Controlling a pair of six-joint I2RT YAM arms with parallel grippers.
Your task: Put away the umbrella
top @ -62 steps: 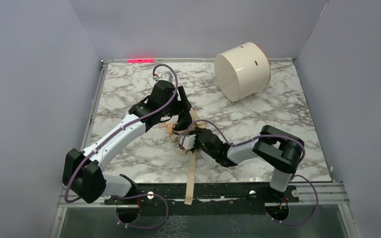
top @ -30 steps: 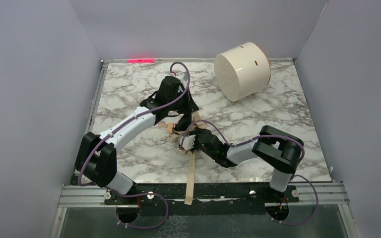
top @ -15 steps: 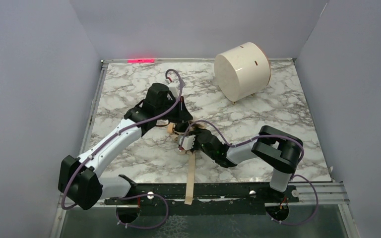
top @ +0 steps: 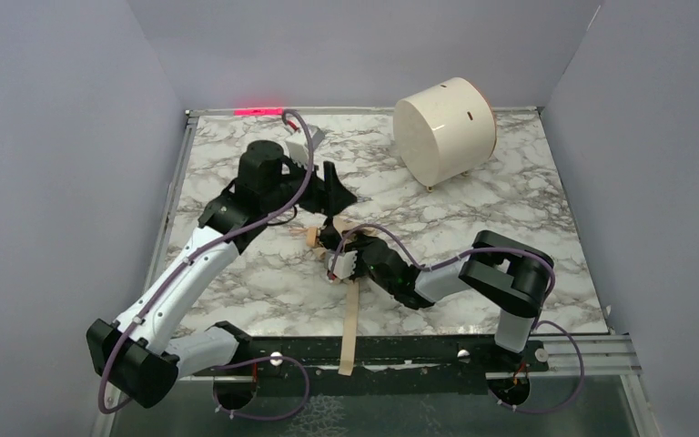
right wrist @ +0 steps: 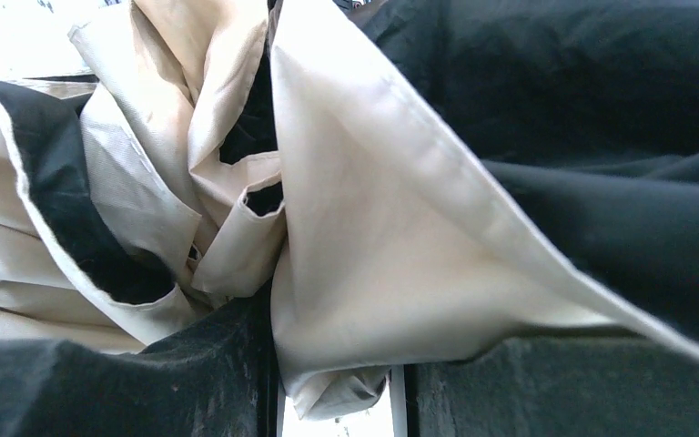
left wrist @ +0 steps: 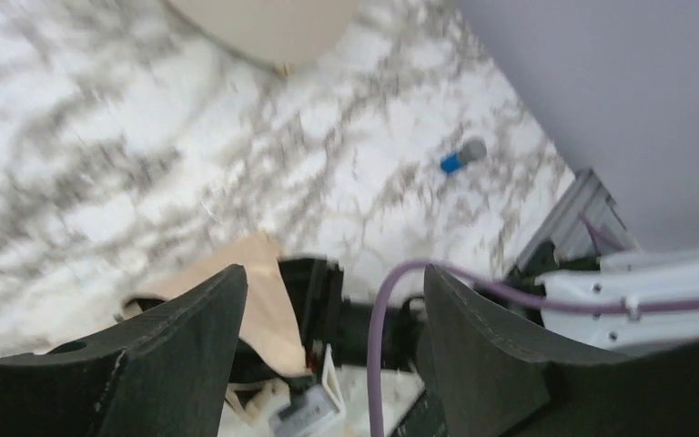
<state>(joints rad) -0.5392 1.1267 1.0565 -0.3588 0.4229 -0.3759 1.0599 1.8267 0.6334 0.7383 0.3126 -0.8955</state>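
Observation:
The umbrella [top: 325, 238] lies as a small crumpled beige bundle with black parts at mid-table. Its tan strap [top: 350, 319] runs toward the front rail. My right gripper [top: 337, 262] is shut on the bundle's near end. In the right wrist view, cream fabric [right wrist: 373, 228] with black lining fills the frame and is pinched between the two fingers [right wrist: 118, 382]. My left gripper [top: 335, 187] hovers open just behind the umbrella, holding nothing. The left wrist view shows this gripper [left wrist: 337, 273] above a beige fold [left wrist: 259, 291] and the right arm's black wrist.
A white cylindrical drum [top: 444, 127] lies on its side at the back right, its edge showing in the left wrist view [left wrist: 264, 23]. A small blue-and-grey object [left wrist: 460, 157] sits near the right rail. Grey walls enclose the marble table [top: 528, 209].
My left gripper is opening again and has moved up from the umbrella, and its arm has swung left. The right gripper has kept its hold in the same place.

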